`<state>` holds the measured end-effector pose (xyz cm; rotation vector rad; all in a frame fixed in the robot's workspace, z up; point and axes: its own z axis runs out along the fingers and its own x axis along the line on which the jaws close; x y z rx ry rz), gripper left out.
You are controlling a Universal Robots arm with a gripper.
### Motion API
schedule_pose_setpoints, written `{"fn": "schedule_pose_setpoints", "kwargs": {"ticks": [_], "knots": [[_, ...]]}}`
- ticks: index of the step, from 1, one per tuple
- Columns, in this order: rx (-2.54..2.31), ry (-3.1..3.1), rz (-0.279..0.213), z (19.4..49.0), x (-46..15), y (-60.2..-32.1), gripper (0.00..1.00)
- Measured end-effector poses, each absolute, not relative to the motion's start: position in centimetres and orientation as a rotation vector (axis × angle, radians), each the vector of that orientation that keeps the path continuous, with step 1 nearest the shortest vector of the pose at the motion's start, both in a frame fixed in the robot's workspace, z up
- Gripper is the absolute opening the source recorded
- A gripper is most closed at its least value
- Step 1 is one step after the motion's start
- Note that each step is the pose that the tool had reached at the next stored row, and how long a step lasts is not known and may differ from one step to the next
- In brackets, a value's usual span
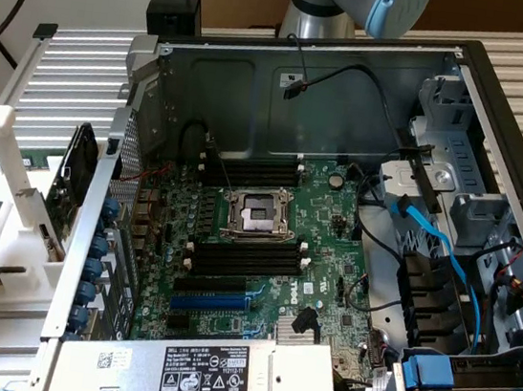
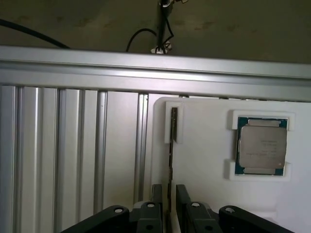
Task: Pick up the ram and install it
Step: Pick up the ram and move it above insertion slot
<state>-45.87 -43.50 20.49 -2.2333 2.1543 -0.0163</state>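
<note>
— Where does the work stand?

— Over by the rails point(image 2: 58, 160) and the white tray point(image 2: 204, 165), which sit outside the case on the exterior view's left. The gripper point(image 2: 169, 191) hangs over the tray with its jaws apart, one finger on each side of the ram point(image 2: 171, 145). It has hold of nothing, and a sliver of white shows between each finger and the stick.

— And the ram itself?

— It stands on edge in the tray's narrow groove, seen edge-on as a thin dark line, with its far end in a small white bracket. The CPU point(image 2: 262, 145) lies flat in its own pocket of the same tray, well apart.

— What makes a good grip here?

— Probably squareness. The fingers look parallel to the stick and about centred on it, which suits the robot. An off-centre close would likely push the ram sideways against the groove before both pads meet it. The pads ought to land on the board's flat faces, low enough to hold firmly but clear of the tray.

— Anything further right?

— The open case point(image 1: 351, 101), where the black slots point(image 1: 243, 261) look empty on both sides of the socket point(image 1: 257, 216). A crooked hold would probably matter there, since a slot leaves little room for tilt.
</note>
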Motion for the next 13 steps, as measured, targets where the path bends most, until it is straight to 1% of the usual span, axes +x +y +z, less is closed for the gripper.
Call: {"fn": "schedule_pose_setpoints", "kwargs": {"ticks": [13], "knots": [[-2.233, 2.154, -0.016, 20.42, -45.88, -43.50, 0.26]]}}
